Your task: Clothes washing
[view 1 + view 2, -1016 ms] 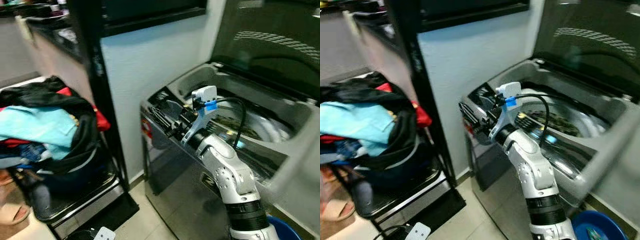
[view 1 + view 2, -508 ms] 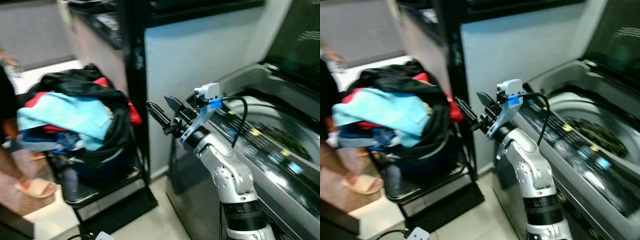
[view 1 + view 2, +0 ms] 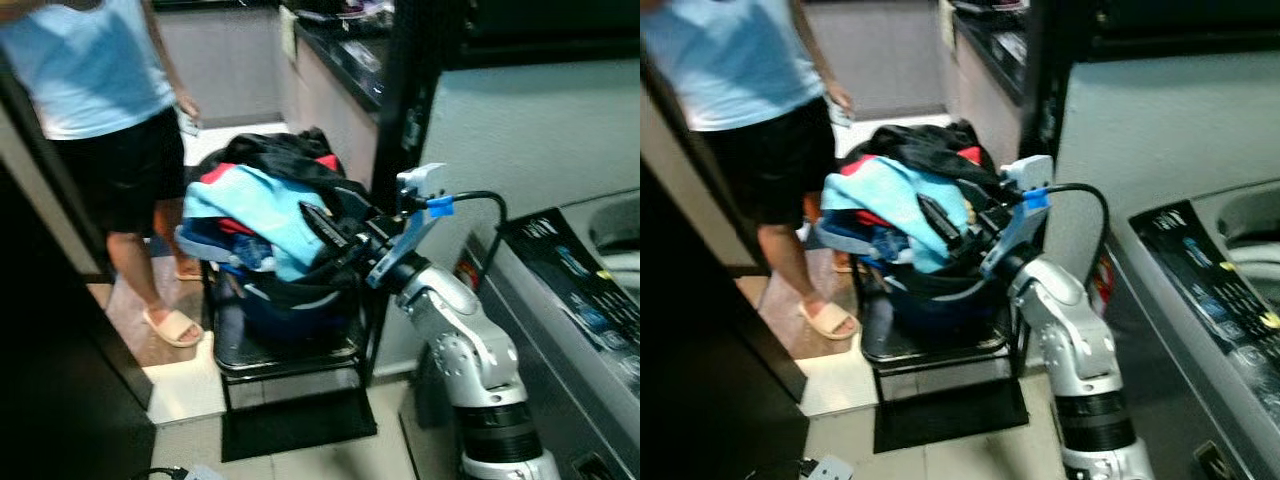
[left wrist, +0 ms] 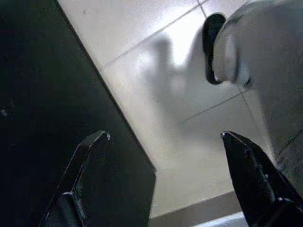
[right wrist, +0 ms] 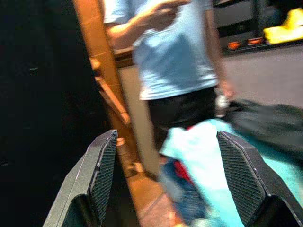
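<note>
A dark laundry basket (image 3: 290, 300) heaped with clothes stands on a low black rack (image 3: 285, 365). A light blue garment (image 3: 255, 205) lies on top, with black and red pieces behind it. My right gripper (image 3: 322, 207) is raised in front of me, open and holding nothing, its fingers still short of the heap. Along its open fingers, my right gripper (image 5: 166, 137) looks at the light blue garment (image 5: 199, 151). The washing machine's control panel (image 3: 575, 280) is at my right. My left gripper (image 4: 164, 136) hangs open over the floor tiles.
A person (image 3: 110, 110) in a light blue shirt, black shorts and sandals stands at the left beyond the basket. A dark panel (image 3: 50, 400) fills the near left. A black post (image 3: 405, 110) and a pale wall (image 3: 520, 120) rise behind the basket.
The camera has swung left from the open washing machine to the laundry basket, bringing the person into view. My right arm stayed raised and open, and now points toward the clothes heap.
</note>
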Robot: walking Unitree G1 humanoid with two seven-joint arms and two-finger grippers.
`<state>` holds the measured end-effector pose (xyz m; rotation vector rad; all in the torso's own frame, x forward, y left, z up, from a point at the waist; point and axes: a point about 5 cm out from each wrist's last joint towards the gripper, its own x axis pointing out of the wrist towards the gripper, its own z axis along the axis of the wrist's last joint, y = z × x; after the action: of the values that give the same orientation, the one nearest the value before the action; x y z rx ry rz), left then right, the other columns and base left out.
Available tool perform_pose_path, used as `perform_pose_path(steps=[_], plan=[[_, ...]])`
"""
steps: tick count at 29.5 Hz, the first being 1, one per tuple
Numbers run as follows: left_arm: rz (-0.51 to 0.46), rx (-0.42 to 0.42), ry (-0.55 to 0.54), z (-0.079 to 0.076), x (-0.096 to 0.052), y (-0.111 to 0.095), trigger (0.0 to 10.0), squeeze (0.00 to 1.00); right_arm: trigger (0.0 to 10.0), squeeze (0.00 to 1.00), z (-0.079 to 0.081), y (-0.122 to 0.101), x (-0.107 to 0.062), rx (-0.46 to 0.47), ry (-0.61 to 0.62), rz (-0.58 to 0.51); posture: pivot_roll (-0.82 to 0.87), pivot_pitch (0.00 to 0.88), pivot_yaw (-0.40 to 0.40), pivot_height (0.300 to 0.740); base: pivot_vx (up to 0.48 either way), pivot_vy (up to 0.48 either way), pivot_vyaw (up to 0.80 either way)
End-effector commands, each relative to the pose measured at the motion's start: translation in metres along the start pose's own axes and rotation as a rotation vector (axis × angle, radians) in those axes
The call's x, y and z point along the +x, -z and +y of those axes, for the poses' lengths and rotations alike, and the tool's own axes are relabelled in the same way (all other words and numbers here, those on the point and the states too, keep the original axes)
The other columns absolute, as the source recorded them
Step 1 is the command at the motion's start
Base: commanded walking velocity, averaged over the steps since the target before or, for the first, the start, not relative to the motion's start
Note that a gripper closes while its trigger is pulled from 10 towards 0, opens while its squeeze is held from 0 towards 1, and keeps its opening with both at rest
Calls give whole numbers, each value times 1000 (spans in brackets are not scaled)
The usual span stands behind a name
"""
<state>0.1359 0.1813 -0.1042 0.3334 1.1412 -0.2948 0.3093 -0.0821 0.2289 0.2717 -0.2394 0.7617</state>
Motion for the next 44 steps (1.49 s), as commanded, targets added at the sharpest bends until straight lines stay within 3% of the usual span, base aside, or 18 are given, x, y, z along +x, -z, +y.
perform_pose_path(steps=[1, 22, 33, 44], plan=[[17, 8, 29, -9, 1, 3, 10000, 0, 10000, 0, 1, 0, -1, -4, -5, 1, 38, 25, -26, 740, 0, 0, 794], [4, 13, 32, -8, 1, 1, 10000, 0, 10000, 0, -9, -2, -1, -51, 39, 23, 41, 21, -36, 740, 0, 0, 788], [-3, 2, 44, -8, 1, 0, 10000, 0, 10000, 0, -29, -9, -1, -84, 185, 26, 40, 31, -29, 740, 71, 0, 0], [-4, 4, 50, -7, 0, 0, 10000, 0, 10000, 0, -42, -25, -5, -57, 219, -21, 41, 31, -28, 740, 321, 0, -376]])
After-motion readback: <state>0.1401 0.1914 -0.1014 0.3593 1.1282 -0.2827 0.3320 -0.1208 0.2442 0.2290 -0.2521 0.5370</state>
